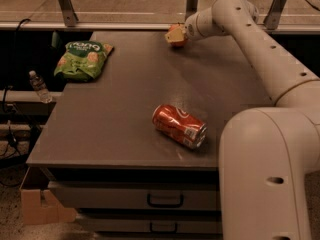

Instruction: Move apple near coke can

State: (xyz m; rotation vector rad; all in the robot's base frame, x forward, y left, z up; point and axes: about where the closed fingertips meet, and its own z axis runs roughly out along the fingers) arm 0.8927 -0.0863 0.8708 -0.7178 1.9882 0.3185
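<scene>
The apple [179,39], small and red-orange, is at the far edge of the grey table [110,119], right of centre. My gripper [176,35] reaches in from the right and is closing on the apple, and a pale finger [172,33] covers the apple's left side. The coke can [179,126], red with white lettering, lies on its side near the table's front edge with its silver end facing front-right. The apple is far behind the can.
A green snack bag [82,59] lies at the table's far left corner. My arm [270,59] runs along the right side, its base at the front right. A water bottle [39,86] and a cardboard box [40,206] are left of the table. Drawers [165,200] are below the front edge.
</scene>
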